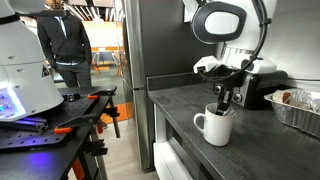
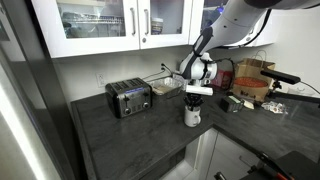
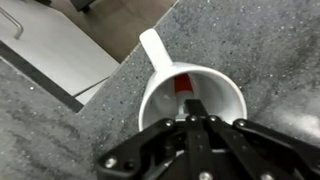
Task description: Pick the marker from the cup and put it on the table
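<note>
The white mug stands on the dark grey countertop near its front edge, and shows in both exterior views. In the wrist view the mug has its handle pointing up and left. The marker stands inside it, orange-red end showing, its pale body running down beneath my fingers. My gripper reaches down into the mug's mouth, fingers closed together. In the exterior views the gripper hangs straight over the mug.
A toaster stands on the counter to one side of the mug. A crinkled foil tray sits behind it. A black workbench with orange tools and a standing person are across the aisle. Cabinets hang above the counter.
</note>
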